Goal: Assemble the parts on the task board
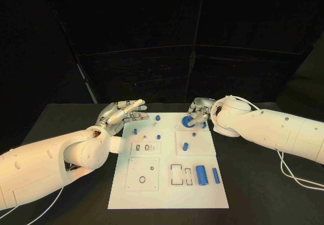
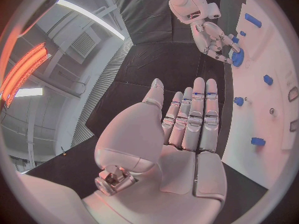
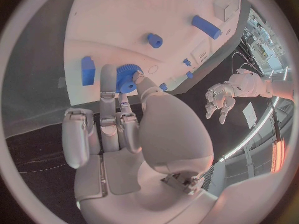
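The right robot hand (image 1: 198, 114) is reaching over the far right corner of the task board (image 1: 169, 192) and pinching a blue gear (image 3: 127, 77) between thumb and a finger, the gear sitting at the board's far edge; the other fingers are curled in toward the palm. The left robot hand (image 1: 121, 112) is hovering above the black surface (image 1: 67, 122) just off the board's far left corner, released, its fingers stretched out straight and close together, holding nothing. On the board, small blue parts are lying scattered across the far half, while a blue cylinder (image 1: 200, 175) and a slimmer blue pin (image 1: 215, 175) are lying side by side nearer the robot.
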Robot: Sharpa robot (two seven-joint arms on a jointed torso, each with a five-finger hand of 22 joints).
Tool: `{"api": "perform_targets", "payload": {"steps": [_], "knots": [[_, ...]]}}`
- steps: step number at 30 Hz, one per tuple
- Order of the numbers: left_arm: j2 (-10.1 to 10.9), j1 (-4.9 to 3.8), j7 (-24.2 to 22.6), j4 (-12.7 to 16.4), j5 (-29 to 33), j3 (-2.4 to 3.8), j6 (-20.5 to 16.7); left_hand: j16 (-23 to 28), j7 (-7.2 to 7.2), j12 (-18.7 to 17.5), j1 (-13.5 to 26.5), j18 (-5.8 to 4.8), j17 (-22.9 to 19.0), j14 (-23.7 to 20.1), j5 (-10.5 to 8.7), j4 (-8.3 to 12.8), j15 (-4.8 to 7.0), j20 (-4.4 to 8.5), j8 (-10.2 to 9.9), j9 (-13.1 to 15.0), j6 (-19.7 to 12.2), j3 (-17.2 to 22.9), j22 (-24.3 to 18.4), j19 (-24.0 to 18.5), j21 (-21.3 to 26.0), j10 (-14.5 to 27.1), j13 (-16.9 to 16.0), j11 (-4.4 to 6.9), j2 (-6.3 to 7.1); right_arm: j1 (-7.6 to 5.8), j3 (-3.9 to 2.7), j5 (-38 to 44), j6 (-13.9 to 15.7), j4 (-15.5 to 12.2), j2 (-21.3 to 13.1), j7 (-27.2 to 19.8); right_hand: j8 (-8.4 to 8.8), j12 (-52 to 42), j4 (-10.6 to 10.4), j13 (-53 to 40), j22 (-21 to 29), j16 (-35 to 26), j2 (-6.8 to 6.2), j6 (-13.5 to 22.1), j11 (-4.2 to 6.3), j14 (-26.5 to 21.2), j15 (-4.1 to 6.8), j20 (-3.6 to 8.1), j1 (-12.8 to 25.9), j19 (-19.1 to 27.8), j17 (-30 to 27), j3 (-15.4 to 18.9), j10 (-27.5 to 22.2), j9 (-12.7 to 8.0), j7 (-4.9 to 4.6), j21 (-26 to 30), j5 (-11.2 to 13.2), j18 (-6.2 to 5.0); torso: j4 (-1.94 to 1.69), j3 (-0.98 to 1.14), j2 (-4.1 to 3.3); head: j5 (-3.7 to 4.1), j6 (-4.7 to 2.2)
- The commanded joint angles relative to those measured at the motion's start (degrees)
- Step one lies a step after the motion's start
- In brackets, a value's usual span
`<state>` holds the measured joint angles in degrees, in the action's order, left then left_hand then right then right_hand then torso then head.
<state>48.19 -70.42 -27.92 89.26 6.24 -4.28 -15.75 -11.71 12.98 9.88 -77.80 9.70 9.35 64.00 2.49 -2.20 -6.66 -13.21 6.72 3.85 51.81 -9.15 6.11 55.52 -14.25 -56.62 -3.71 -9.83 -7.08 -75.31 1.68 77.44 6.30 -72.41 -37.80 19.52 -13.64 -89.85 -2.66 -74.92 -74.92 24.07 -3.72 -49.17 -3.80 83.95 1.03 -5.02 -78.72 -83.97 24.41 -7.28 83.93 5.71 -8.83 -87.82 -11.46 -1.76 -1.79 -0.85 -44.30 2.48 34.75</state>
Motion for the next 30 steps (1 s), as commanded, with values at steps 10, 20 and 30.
{"api": "perform_targets", "payload": {"steps": [10,20,30], "knots": [[0.0,-0.06,0.1,0.0,0.0,0.02,0.8,0.5,0.22,-0.5,-0.3,0.76,0.1,0.3,0.26,0.5,-0.21,0.07,-0.3,-0.1,0.3,0.0,-0.1,0.4,0.4,-0.4,0.0,-0.13,-0.43,0.18,0.05,3.4,4.1,-0.3,0.3,1.6,-1.51,-0.1,1.1,-15.1,-9.6,0.2,2.62,-6.0,0.67,0.5,0.46,0.34,-1.0,-3.7,0.2,-2.1,6.1,0.1,0.96,-0.2,3.1,0.59,0.01,0.00,0.03,-0.02,-0.09],[0.0,-0.06,0.2,0.0,0.0,0.01,0.9,0.5,0.22,-0.5,-0.3,0.76,0.1,0.3,0.26,0.5,-0.21,0.07,-0.3,-0.1,0.3,0.0,-0.1,0.4,0.4,-0.4,0.0,-0.13,-0.43,0.40,0.03,6.1,8.2,-3.8,-0.4,1.5,-0.53,-0.1,1.7,-15.1,-9.6,0.2,2.68,-6.5,0.71,0.4,0.51,0.50,-0.7,-3.8,0.2,-3.4,6.1,-0.6,0.92,-0.2,1.5,0.61,0.09,0.07,0.04,-0.39,-0.18],[0.1,-0.05,0.2,0.0,0.0,0.01,0.8,0.5,0.22,-0.5,-0.3,0.76,0.1,0.3,0.26,0.5,-0.21,0.07,-0.3,-0.1,0.3,0.0,-0.1,0.4,0.4,-0.4,0.0,-0.13,-0.43,0.41,-0.04,8.2,12.6,-9.6,-0.2,2.7,-0.17,-0.1,1.7,-15.1,-9.7,0.2,2.32,-6.5,0.66,0.4,0.45,0.47,-0.3,-3.8,0.3,-3.5,6.1,-0.8,0.85,-0.2,1.3,0.63,-0.11,-0.12,0.07,-0.35,-0.58]]}}
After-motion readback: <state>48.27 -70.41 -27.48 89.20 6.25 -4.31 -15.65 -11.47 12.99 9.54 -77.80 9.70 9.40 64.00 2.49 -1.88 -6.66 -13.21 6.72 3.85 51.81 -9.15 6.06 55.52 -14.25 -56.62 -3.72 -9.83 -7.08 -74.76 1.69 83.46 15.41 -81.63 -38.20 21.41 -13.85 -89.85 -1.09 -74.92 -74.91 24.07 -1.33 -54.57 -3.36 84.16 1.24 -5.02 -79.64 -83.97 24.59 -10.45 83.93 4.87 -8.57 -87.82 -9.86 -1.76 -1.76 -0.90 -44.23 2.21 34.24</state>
